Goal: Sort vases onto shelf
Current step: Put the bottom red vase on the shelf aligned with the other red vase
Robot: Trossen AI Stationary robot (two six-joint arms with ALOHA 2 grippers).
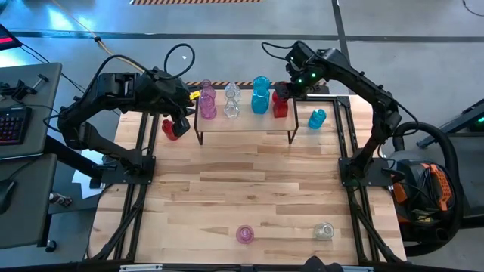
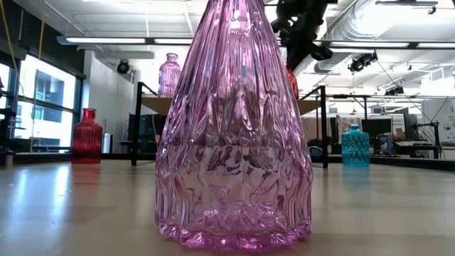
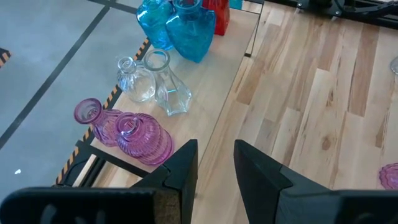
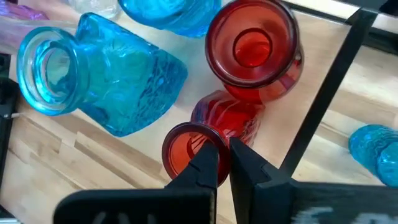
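The right gripper [image 4: 224,163] is pinched on the rim of a red vase [image 4: 214,127] at the right end of the shelf [image 1: 246,123], beside another red one and two blue. The left gripper [image 3: 214,165] hangs over the shelf's left end, fingers a bit apart, holding nothing. Four vases are on the table.

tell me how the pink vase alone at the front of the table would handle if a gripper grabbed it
The pink vase looks like ribbed glass, so probably rigid, breakable and slippery between fingers. Its wide base and narrowing top suggest it resists tipping. Standing alone on the table, a nudge would likely slide it.
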